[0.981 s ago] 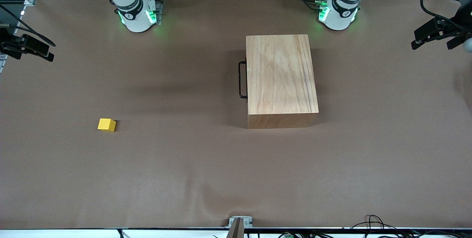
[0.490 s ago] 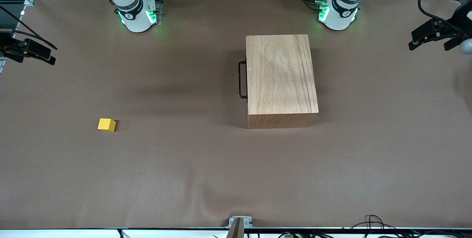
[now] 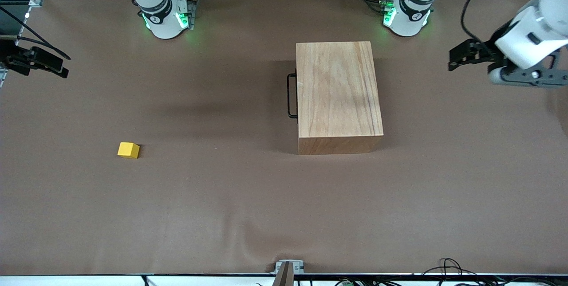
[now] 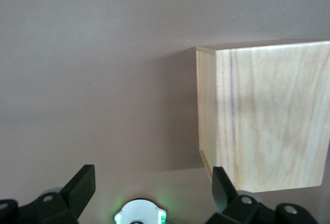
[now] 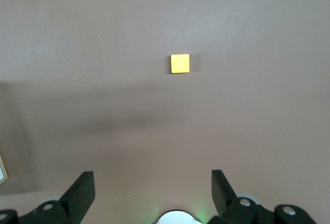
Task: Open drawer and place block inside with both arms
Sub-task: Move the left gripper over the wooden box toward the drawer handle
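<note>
While the drawer point(image 3: 291, 95) sits shut in the wooden box point(image 3: 338, 93), the block point(image 3: 128, 150) lies toward the right arm's edge of the surface point(image 3: 222, 197). The left tool point(image 4: 152, 190) and right tool point(image 5: 152, 190) hover spread wide, empty.

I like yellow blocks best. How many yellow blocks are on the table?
1. The yellow block sits alone on the brown table, toward the right arm's end and nearer the front camera than the wooden box. Any inside the shut box would be hidden.
</note>
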Tool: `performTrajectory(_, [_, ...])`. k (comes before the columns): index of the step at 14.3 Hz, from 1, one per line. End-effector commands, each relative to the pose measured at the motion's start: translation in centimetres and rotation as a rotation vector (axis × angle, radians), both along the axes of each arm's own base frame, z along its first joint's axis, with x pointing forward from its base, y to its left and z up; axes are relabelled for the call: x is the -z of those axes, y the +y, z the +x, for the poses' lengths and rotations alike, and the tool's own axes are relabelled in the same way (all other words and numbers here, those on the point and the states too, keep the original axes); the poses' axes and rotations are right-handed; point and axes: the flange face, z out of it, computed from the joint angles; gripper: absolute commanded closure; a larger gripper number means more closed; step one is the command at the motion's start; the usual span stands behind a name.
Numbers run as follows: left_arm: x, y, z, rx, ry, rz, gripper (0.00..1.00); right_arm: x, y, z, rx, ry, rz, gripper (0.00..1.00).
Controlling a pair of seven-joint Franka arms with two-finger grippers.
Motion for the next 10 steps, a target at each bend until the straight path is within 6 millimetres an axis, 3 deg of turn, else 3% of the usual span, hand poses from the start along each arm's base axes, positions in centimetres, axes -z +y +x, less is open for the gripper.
performTrajectory(1, [0.7,-4.5,0.6,-0.036,-0.007,-0.015,0.00,-0.7,0.1,-0.7,-0.010,-0.009,0.012,0.00])
performTrajectory(4, [3.0,-10.4,0.6,-0.045,0.005,-0.015,0.00,-0.5,-0.3,-0.9,-0.005,-0.003,0.013,0.00])
performTrajectory(7, [5.7,-18.1,-0.1,-0.109,-0.006,-0.018,0.00,-0.3,0.0,-0.7,-0.011,-0.003,0.011,0.00])
performTrajectory(10, [8.1,-23.8,0.1,-0.165,0.016,-0.019,0.00,0.1,0.1,-0.5,-0.013,0.002,0.013,0.00])
